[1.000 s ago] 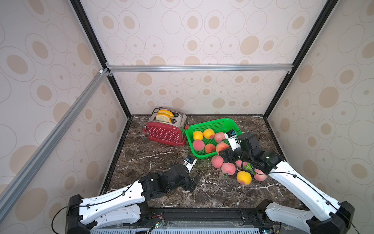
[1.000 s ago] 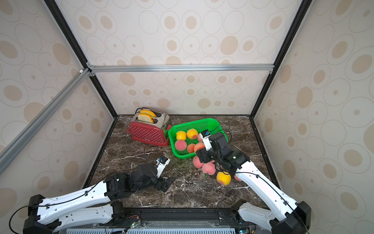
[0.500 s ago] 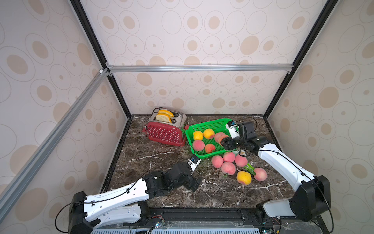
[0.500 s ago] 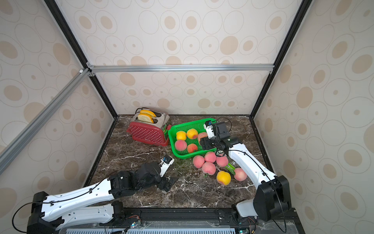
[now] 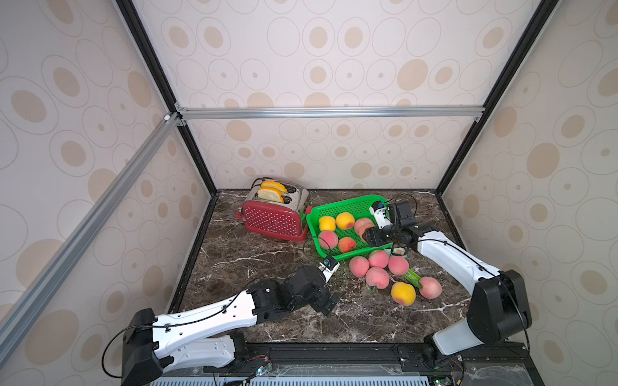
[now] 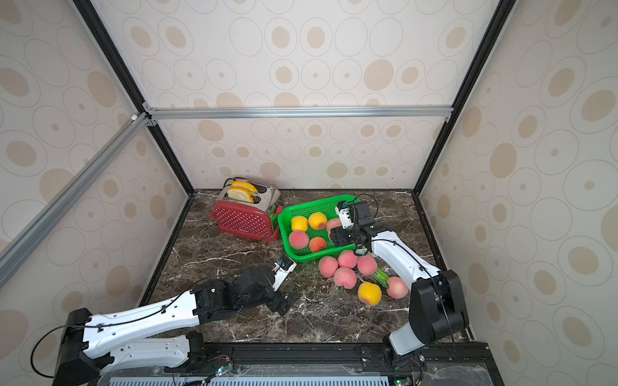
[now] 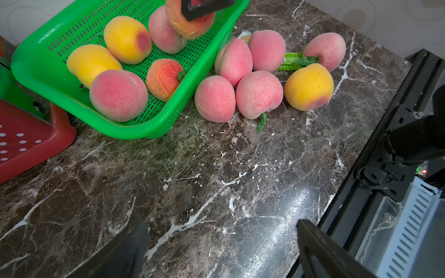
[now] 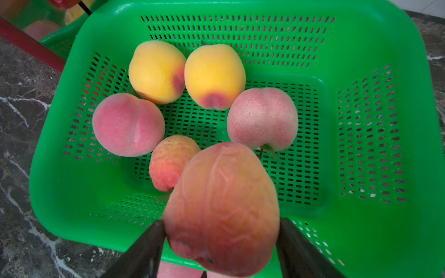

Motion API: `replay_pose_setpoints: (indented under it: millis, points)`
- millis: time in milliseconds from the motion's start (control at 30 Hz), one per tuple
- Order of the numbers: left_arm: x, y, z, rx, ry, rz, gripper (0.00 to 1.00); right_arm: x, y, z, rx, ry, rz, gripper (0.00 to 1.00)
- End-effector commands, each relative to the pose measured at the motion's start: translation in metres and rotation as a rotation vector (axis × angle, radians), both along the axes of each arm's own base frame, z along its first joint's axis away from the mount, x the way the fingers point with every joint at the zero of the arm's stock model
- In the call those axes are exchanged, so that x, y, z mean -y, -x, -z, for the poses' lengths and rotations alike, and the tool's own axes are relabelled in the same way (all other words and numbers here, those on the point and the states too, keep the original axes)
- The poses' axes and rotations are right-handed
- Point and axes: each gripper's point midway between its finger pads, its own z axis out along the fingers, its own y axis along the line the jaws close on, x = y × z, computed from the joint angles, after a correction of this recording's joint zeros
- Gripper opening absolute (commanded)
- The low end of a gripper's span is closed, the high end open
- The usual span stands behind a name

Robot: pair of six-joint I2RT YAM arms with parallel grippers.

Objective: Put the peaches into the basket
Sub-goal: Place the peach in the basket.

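Swung off the pile, the right claw (image 8: 220, 231) grips a peach (image 8: 221, 192) (orange-red) over the basket (image 8: 373, 36). Left claw (image 7: 220, 240) gapes wide, well above the bench (image 7: 192, 180).

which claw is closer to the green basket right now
Right. The right claw hangs over the basket, shut on an orange-red peach. The left claw is open, well above the table in front of the basket, apart from it.
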Motion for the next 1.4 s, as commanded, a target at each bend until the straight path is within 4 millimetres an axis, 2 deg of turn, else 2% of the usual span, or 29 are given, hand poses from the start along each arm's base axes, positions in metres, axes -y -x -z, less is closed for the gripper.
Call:
replay_pose_setpoints:
  millis: [0,200,500,700,900,1067,1233,1367]
  points:
    - [0.013,0.003,-0.016,0.021,0.042,0.048,0.99,0.004,-0.002,0.012,-0.01,0.017,-0.002,0.75]
    - [0.021,0.01,-0.012,0.005,0.052,0.109,0.99,0.007,-0.004,0.025,-0.032,0.028,0.006,0.75]
    - [0.028,0.009,-0.011,0.004,0.034,0.125,0.99,0.016,-0.009,0.048,-0.079,0.06,0.023,0.76]
    - [0.028,0.007,-0.012,0.008,0.036,0.12,0.99,0.018,-0.01,0.052,-0.09,0.06,0.03,0.87]
    - [0.026,0.008,-0.011,0.007,0.039,0.114,0.99,0.02,-0.006,0.039,-0.07,0.051,0.037,0.91]
    - [0.024,0.01,-0.009,0.002,0.043,0.12,0.99,0.025,0.006,0.021,-0.047,0.042,0.042,0.92]
    - [0.023,0.011,-0.006,-0.003,0.036,0.118,0.99,0.034,0.03,0.005,-0.031,0.023,0.052,0.94]
    - [0.023,0.013,0.0,-0.016,0.018,0.129,0.99,0.044,0.054,0.002,-0.035,0.021,0.064,0.95]
